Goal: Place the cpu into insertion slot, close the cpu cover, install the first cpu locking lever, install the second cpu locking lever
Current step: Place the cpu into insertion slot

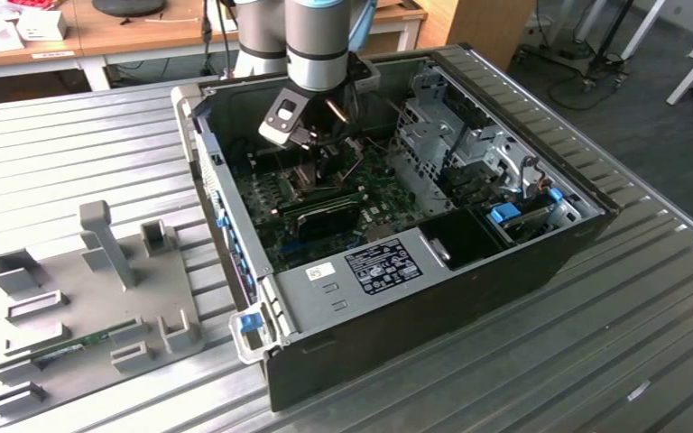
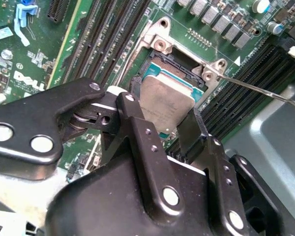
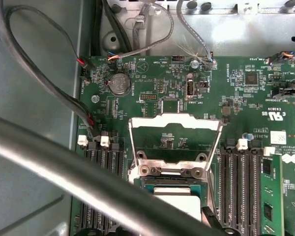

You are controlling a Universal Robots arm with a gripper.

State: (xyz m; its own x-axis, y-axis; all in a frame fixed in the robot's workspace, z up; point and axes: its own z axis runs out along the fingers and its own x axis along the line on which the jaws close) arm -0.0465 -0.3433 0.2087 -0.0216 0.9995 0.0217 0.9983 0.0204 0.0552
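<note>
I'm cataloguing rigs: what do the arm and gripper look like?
The arm is a grey cylinder with black bands and a blue joint cap, and a grey box sits at its wrist. The gripper is black, built of linked bars dotted with silver screws.

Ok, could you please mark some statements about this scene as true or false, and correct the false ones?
1. The cpu cover is closed over the slot. False: it stands open, hinged up.
2. The cpu is at the insertion slot, with the gripper right at it. True.
3. The gripper hangs outside the computer case. False: it is inside the case.
4. A coin cell battery sits on the motherboard. True.
5. All memory slots are empty. False: a green memory module stands in one.
</note>
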